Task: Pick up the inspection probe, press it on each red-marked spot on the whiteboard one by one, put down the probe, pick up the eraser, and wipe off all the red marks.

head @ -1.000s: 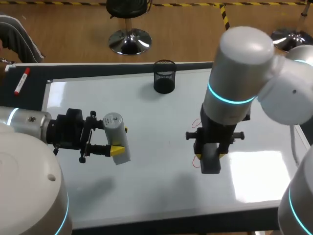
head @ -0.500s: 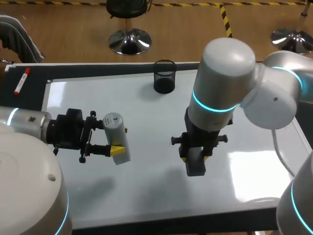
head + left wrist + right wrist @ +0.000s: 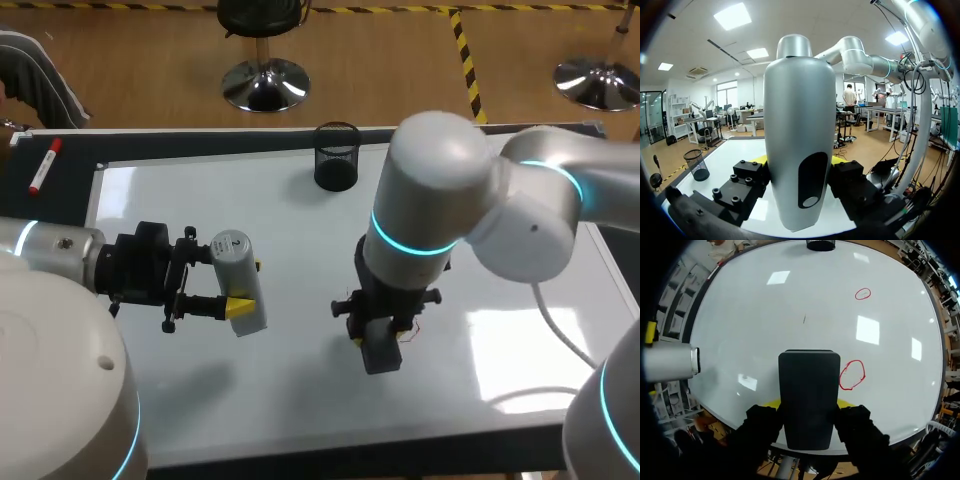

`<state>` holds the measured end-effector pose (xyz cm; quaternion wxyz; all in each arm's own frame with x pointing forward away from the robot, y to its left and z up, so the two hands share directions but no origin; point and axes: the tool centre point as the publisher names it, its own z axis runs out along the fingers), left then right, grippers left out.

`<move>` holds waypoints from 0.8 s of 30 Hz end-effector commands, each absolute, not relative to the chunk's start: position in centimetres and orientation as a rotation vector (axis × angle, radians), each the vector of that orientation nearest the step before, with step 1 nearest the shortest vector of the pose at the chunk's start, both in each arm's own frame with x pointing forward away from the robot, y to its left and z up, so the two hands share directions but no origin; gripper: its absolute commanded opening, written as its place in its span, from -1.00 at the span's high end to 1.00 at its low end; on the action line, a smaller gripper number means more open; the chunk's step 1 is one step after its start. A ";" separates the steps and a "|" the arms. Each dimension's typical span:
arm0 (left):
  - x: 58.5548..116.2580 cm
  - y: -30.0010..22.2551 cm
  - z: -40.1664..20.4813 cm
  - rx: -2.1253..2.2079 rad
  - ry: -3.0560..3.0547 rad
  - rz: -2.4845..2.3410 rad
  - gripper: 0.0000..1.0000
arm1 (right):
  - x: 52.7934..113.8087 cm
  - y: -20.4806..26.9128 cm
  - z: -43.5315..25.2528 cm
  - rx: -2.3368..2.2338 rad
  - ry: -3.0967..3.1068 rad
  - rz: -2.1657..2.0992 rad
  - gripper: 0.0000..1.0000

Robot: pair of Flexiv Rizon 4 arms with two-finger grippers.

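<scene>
The grey cylindrical probe (image 3: 238,282) hangs above the left part of the whiteboard (image 3: 200,200), with my left gripper (image 3: 243,285) shut on it. In the left wrist view the probe (image 3: 800,150) stands upright between the fingers. My right gripper (image 3: 378,337) is shut on the black eraser (image 3: 380,352) over the board's middle front. In the right wrist view the eraser (image 3: 809,395) sits just beside a red circle (image 3: 852,375). A second red circle (image 3: 863,293) lies farther ahead. In the head view my right arm hides most of both marks.
A black mesh pen cup (image 3: 337,156) stands at the board's far edge. A red marker (image 3: 43,166) lies on the dark table strip left of the board. In the right wrist view the probe (image 3: 670,362) shows off to the eraser's side.
My right arm has swung left and down toward the board, carrying the eraser beside a red circle. The left arm and probe have kept still.
</scene>
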<state>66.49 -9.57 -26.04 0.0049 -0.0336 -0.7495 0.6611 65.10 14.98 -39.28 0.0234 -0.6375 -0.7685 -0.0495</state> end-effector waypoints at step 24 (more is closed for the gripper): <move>66.3 -9.5 -26.0 -0.106 -2.349 2.077 1.00 | 65.6 15.2 -43.0 -1.917 -2.358 -0.087 1.00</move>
